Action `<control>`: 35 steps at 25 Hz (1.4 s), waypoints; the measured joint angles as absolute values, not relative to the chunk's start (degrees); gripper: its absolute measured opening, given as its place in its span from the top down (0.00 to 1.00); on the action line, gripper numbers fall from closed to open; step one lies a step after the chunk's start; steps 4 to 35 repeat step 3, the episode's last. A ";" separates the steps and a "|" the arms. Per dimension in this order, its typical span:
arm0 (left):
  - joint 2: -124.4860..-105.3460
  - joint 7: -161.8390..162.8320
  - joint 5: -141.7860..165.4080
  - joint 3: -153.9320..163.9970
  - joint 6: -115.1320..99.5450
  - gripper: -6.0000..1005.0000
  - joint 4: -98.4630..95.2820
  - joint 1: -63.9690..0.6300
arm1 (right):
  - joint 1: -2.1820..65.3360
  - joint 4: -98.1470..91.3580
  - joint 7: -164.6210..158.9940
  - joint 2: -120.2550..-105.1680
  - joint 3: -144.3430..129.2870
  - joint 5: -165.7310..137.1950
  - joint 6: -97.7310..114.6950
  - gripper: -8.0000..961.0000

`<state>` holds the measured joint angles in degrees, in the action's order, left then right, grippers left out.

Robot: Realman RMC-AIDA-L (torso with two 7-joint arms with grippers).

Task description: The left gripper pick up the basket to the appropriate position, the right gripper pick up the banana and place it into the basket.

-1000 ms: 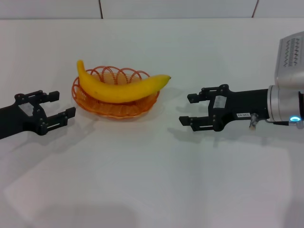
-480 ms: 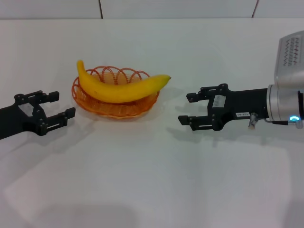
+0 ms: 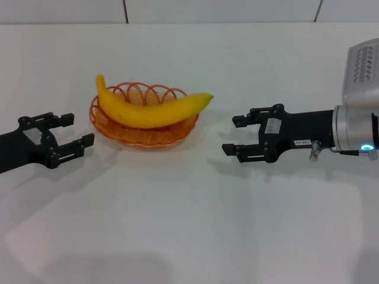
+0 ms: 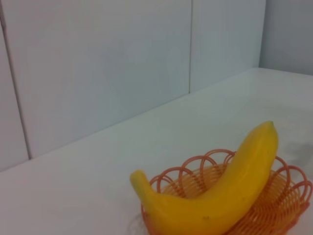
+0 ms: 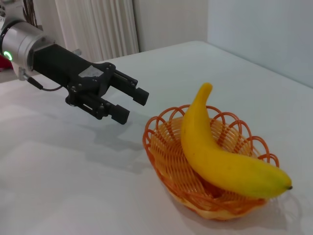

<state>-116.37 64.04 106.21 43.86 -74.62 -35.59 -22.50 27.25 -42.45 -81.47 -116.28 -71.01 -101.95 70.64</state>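
The yellow banana lies across the orange wire basket on the white table, its ends reaching past the rim. My left gripper is open and empty, just left of the basket and apart from it. My right gripper is open and empty, to the right of the banana's tip with a gap between them. The left wrist view shows the banana in the basket. The right wrist view shows the banana, the basket and the open left gripper beyond them.
The white table spreads in front of the basket and both grippers. A tiled wall runs along the back. A grey-white part of my right arm stands at the right edge.
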 joint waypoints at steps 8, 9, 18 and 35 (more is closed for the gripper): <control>-116.37 63.76 106.10 43.86 -74.62 0.34 -35.52 -22.46 | 27.30 -42.45 -81.47 -116.28 -71.01 -101.95 70.62 0.27; -116.37 63.76 106.10 43.86 -74.62 0.34 -35.52 -22.46 | 27.30 -42.45 -81.47 -116.28 -71.01 -101.95 70.62 0.27; -116.37 63.76 106.10 43.86 -74.62 0.34 -35.52 -22.46 | 27.30 -42.45 -81.47 -116.28 -71.01 -101.95 70.62 0.27; -116.37 63.76 106.10 43.86 -74.62 0.34 -35.52 -22.46 | 27.30 -42.45 -81.47 -116.28 -71.01 -101.95 70.62 0.27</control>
